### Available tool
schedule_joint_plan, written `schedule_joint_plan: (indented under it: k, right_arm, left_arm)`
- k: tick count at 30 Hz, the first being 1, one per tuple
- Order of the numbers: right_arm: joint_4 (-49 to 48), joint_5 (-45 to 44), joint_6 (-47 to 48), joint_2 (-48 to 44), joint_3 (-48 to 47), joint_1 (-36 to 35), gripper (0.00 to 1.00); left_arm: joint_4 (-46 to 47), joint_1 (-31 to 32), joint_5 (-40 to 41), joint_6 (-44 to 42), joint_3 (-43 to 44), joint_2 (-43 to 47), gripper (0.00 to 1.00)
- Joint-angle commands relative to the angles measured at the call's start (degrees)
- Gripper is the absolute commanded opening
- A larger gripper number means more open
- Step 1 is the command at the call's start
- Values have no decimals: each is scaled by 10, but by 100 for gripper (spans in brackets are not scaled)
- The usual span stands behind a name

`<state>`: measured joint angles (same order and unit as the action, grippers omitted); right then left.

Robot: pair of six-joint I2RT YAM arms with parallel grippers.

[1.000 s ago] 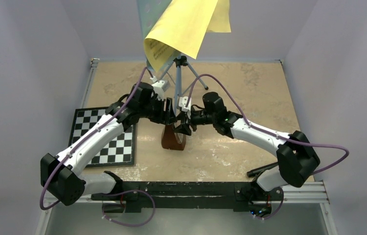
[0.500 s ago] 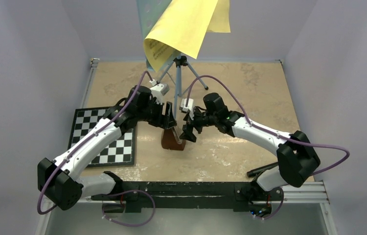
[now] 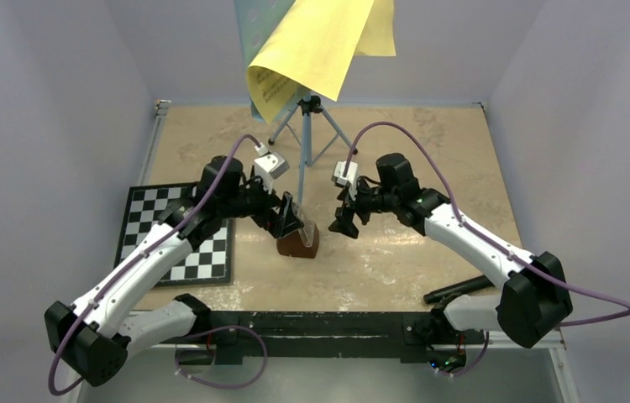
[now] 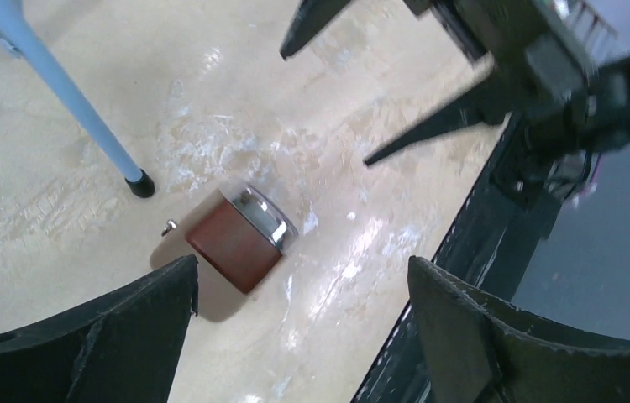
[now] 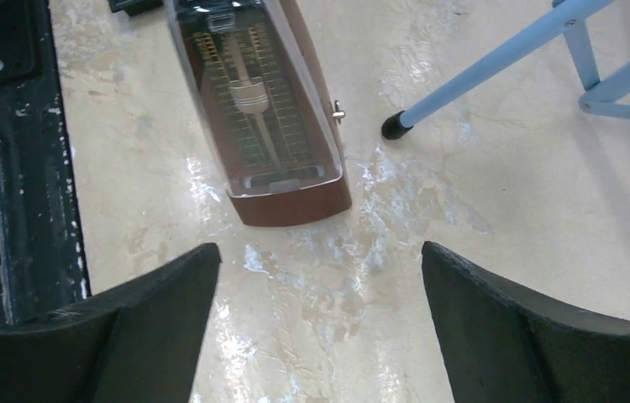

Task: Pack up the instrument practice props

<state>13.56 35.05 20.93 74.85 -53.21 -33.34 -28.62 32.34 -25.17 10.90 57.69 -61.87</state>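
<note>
- We count two arms and two grippers. The left gripper (image 3: 288, 220) and the right gripper (image 3: 345, 220) face each other over the middle of the table (image 3: 429, 168).
- In its own wrist view the left gripper's fingers (image 4: 102, 336) are spread wide and hold nothing. From above its tips hang close over the metronome, and we cannot tell whether they touch it.
- The right gripper's fingers (image 5: 538, 336) are also spread apart and empty. They sit just to the right of the metronome, clear of it.
- There is one metronome (image 3: 297, 240), a small brown pyramid standing upright on the table between the two grippers, toward the near edge. The right wrist view shows its pendulum and scale behind a clear front.
- There is one music stand (image 3: 254, 17) in light blue at the far side, and we count three thin legs. The black foot of the nearest leg (image 5: 394, 126) rests just beside the metronome, not touching it.
- For the yellow sheets (image 3: 316, 50) we make out at least two, overlapping and draped over the top of the stand, with printed staves on a curled lower corner.
- One chessboard (image 3: 179, 235) lies flat at the left, partly under the left arm.
- One black bar (image 3: 459, 290) lies near the right arm's base.
</note>
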Motion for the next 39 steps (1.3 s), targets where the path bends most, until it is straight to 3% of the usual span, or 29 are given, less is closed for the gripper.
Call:
schedule_joint_plan:
  k: [1, 5, 7, 8, 10, 11, 12, 17, 19, 22, 29, 34, 37, 39]
  right_arm:
    - [38, 44, 69, -8, 7, 7, 85]
    - [43, 90, 95, 18, -16, 7, 49]
    - [42, 97, 106, 37, -32, 3, 29]
    - [43, 98, 115, 47, -40, 1, 21]
    - [51, 103, 139, 71, -59, -3, 10]
    - [55, 106, 151, 83, -69, -5, 5]
    - [61, 107, 165, 93, -80, -7, 1]
    - [53, 114, 197, 131, -110, -23, 0]
    - [62, 118, 206, 145, -125, -34, 0]
    - [66, 122, 232, 160, -137, -54, 0]
    - [31, 100, 174, 196, -171, -95, 0]
    - [35, 81, 165, 180, -156, -95, 0]
    - [44, 69, 163, 146, -132, -81, 0]
    - [55, 63, 153, 121, -124, -68, 0]
  left_arm:
    - [4, 2, -69, -175, -65, 59, 99]
    - [-56, -12, -79, -405, -104, 74, 99]
    - [-89, -45, -104, -504, -106, 69, 90]
    - [-122, -66, -130, -551, -96, 57, 77]
    - [-186, -101, -168, -629, -60, 15, 23]
    - [-209, -115, -177, -652, -38, -13, 5]
    - [-232, -131, -187, -673, -16, -39, 0]
    - [-356, -176, -260, -854, 101, -180, 0]
    - [-359, -176, -269, -878, 132, -225, 0]
    - [-342, -163, -285, -870, 156, -266, 0]
    - [-201, -72, -294, -777, 68, -219, 0]
    - [-165, -73, -264, -713, 41, -194, 0]
    - [-131, -114, -246, -655, 2, -148, 34]
    - [-127, -142, -231, -645, -18, -113, 48]
